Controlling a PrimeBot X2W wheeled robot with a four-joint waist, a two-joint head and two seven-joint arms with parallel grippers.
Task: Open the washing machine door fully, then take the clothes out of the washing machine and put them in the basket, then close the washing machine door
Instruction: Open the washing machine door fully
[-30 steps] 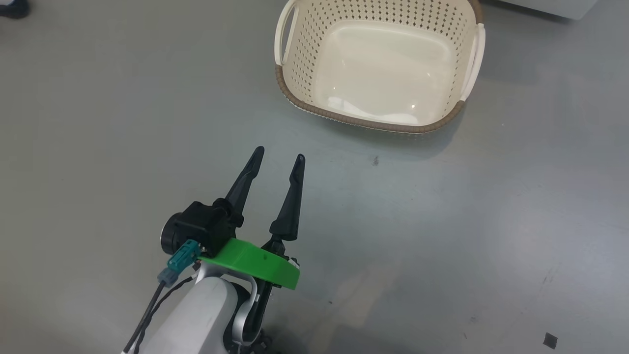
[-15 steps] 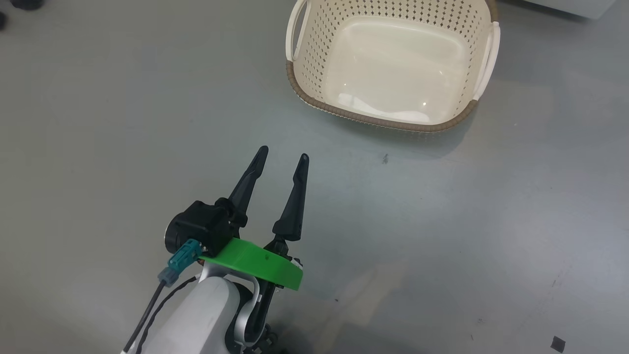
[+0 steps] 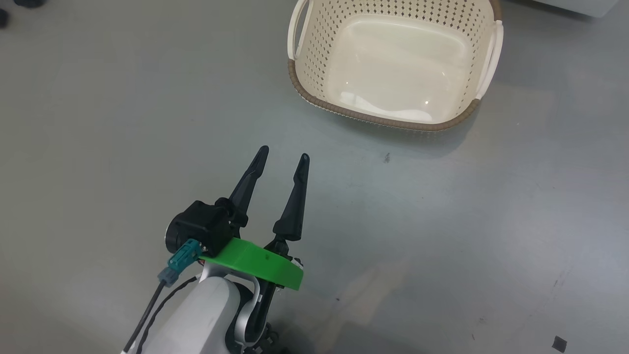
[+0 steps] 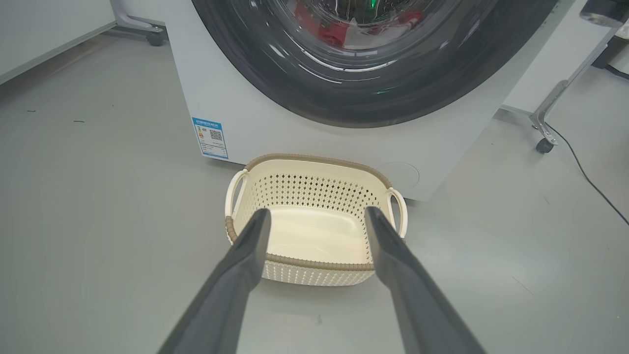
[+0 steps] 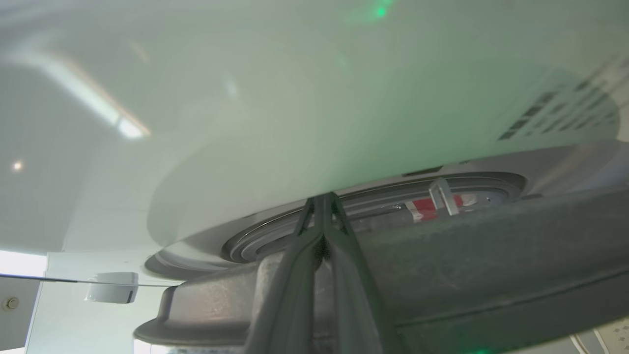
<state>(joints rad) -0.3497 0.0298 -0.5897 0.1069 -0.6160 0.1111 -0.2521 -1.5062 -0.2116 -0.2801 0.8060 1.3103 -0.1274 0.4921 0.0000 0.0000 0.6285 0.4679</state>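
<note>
Black glossy rim of the washing machine door [image 4: 354,105] looks just ajar from the washing machine [image 4: 236,98]. The right gripper [image 5: 322,197] is the nearer one, fingers pressed together, empty, tips in that gap. The left gripper [image 3: 284,152] is spread wide, empty, farther out. Clothes [image 4: 329,34] are inside the machine, basket [image 4: 314,160] just in front of it.

Closed claw [image 5: 322,204], perhaps at door rim [image 5: 491,246]

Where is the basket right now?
The basket sits on the floor just in front of the washing machine, below its door; in the head view it lies ahead and to the right of the open left gripper.
</note>
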